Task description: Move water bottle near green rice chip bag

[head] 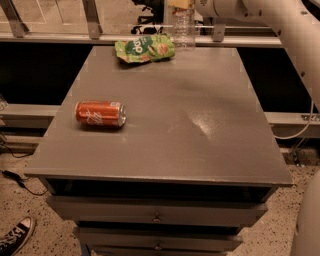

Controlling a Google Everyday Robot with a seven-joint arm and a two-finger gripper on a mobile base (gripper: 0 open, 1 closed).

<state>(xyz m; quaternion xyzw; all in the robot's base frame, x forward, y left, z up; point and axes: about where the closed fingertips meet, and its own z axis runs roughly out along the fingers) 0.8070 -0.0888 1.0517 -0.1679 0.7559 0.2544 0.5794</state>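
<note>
The water bottle (184, 29), clear and ribbed, is held upright in the air at the far edge of the grey table (165, 125). It is just right of the green rice chip bag (145, 49), which lies flat at the far edge. My gripper (182, 4) is at the top of the view, right over the bottle's upper end, with the white arm reaching in from the right. The bottle's cap is hidden at the frame's top.
An orange soda can (100, 113) lies on its side at the table's left. A metal rail (75, 38) runs behind the table. Drawers (157, 218) sit under the tabletop. A shoe (15, 237) is on the floor at lower left.
</note>
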